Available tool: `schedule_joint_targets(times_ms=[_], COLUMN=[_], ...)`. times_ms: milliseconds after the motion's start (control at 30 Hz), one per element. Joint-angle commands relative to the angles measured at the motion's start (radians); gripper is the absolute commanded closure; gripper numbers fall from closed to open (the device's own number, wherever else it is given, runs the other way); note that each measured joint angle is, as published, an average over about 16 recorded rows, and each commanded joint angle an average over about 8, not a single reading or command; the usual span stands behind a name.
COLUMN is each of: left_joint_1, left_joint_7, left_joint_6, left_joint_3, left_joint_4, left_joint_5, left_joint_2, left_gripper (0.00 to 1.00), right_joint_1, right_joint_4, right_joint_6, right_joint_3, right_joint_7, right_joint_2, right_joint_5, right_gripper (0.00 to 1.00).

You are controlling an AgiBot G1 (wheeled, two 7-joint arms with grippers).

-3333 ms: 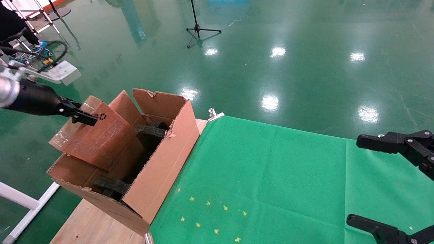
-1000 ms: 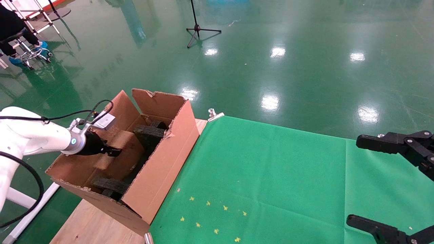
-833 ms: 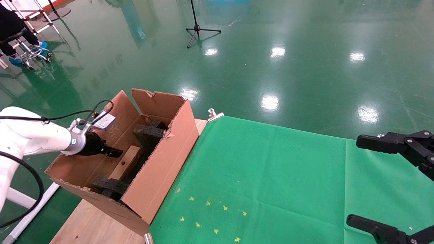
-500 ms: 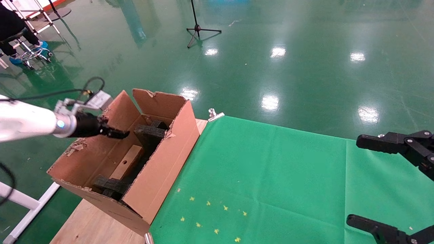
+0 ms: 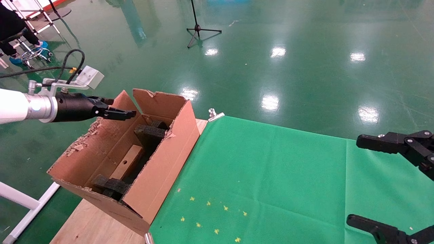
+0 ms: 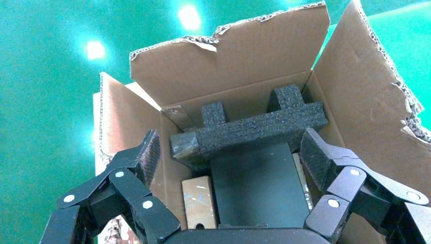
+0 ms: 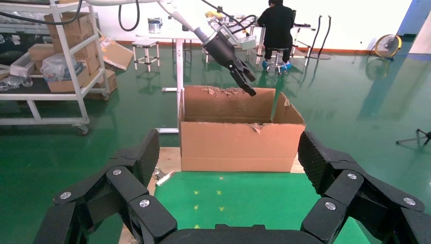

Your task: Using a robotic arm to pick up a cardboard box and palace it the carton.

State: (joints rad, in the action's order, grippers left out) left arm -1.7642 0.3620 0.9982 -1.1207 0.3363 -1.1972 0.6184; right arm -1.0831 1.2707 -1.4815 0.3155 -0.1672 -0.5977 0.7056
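The carton point(image 5: 159, 173) stands open at the table's left end, with black foam blocks point(image 5: 149, 131) inside. The cardboard box point(image 5: 127, 163) lies in it on its narrow side, round hole up, between the foam blocks; it also shows in the left wrist view point(image 6: 198, 203). The robotic arm's left gripper point(image 5: 122, 107) is open and empty, above the carton's far left wall and apart from the box. In the left wrist view its open gripper point(image 6: 231, 157) looks down into the carton point(image 6: 228, 61). My right gripper point(image 5: 369, 181) is open and empty at the table's right edge.
A green cloth point(image 5: 271, 176) covers the table, with bare wood point(image 5: 91, 223) by the carton and a metal clip point(image 5: 215, 115) at the cloth's far corner. A tripod point(image 5: 198, 28) and a stool point(image 5: 30, 54) stand on the floor. The right wrist view shows the carton point(image 7: 239, 145) ahead.
The left gripper lowered the cardboard box into the carton and let it go. The box dropped between the foam blocks. The gripper then rose out of the carton, open. The right arm stayed still.
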Motion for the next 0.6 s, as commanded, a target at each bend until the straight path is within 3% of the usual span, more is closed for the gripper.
schedule_joint_targets(times_ms=[33, 233, 600], left_joint_1=[-0.004, 0.035, 0.178], left_joint_7=[0.003, -0.008, -0.044], left_joint_6=[0.002, 0.030, 0.132], left_joint_3=[0.000, 0.046, 0.220], left_joint_4=[0.011, 0.059, 0.254], left_joint_5=[0.002, 0.027, 0.123], left_joint_2=[-0.009, -0.006, -0.006], left_gripper=[0.00, 0.00, 0.00], right_joint_1=[0.000, 0.000, 0.000], right_joint_4=[0.000, 0.000, 0.000], right_joint_6=[0.000, 0.000, 0.000], right_joint_3=[0.000, 0.000, 0.000], right_joint_7=[0.000, 0.000, 0.000], right_joint_2=[0.000, 0.000, 0.000], right_joint_5=[0.000, 0.000, 0.000], right_gripper=[0.00, 0.00, 0.00])
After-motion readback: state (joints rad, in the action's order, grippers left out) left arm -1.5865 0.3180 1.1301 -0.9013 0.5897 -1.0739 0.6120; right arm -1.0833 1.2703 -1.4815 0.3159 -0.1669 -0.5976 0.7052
